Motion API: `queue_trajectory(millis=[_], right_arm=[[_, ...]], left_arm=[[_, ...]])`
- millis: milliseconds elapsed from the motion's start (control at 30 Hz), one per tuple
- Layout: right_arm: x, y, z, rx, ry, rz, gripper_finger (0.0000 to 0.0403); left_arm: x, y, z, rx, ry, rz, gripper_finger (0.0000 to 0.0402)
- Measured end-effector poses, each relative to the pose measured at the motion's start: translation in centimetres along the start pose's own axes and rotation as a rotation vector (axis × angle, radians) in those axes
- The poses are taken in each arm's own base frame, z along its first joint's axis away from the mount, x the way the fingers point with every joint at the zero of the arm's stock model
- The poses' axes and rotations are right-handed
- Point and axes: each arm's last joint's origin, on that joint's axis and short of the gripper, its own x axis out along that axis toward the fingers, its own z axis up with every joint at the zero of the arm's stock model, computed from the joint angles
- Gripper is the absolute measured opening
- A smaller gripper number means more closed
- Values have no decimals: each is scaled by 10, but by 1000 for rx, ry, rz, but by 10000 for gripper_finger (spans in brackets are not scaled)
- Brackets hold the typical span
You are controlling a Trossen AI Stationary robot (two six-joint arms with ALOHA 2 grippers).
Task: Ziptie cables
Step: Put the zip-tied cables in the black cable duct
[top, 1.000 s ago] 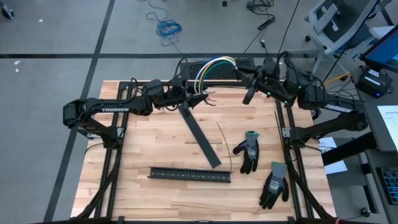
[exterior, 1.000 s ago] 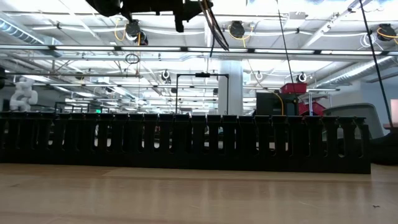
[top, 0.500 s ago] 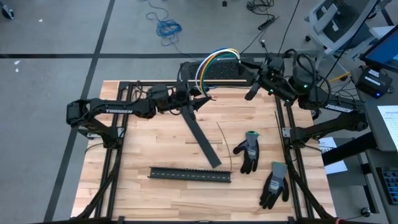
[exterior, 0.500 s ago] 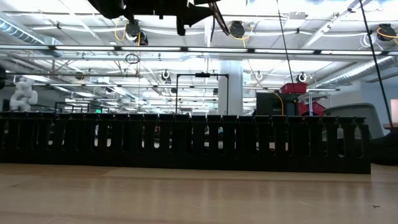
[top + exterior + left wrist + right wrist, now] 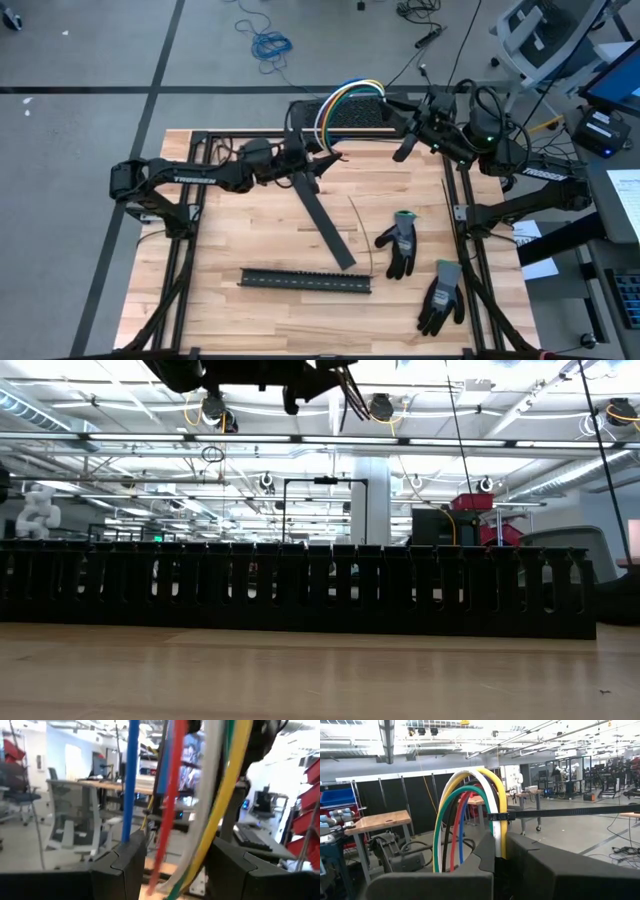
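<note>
Cables point(image 5: 340, 103): multicoloured bundle arched in the air between the two grippers, over the table's far edge; a black zip tie point(image 5: 499, 816) bands it.
Right gripper point(image 5: 392, 112): fingers closed on one end of the cables, just beside the tie.
Left gripper point(image 5: 322, 160): fingers point(image 5: 125, 865) spread either side of the bundle's other end, strands passing between them; whether they press the strands cannot be told.
Black strip point(image 5: 320, 212): slanting from below the left gripper toward the gloves point(image 5: 398, 243).
Slotted strip point(image 5: 305, 281): flat on the table point(image 5: 240, 230), well apart from both grippers.

floor point(image 5: 90, 60): grey (dark seams) | ceiling lights point(image 5: 380, 407): on
</note>
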Motion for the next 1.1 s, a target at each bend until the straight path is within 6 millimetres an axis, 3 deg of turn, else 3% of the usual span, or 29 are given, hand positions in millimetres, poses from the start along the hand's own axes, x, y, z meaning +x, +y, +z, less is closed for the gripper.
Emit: queue_trajectory(millis=[133,467,1100], right_arm=[[0,0,0,-10,1,0,0],[0,0,0,-27,1,-1,0],[0,-1,0,-48,3,-3,0]], left_arm=[[-2,0,-3,5,63,18,185],[-12,3,11,55,67,186,185],[-19,6,12,72,121,283,185]])
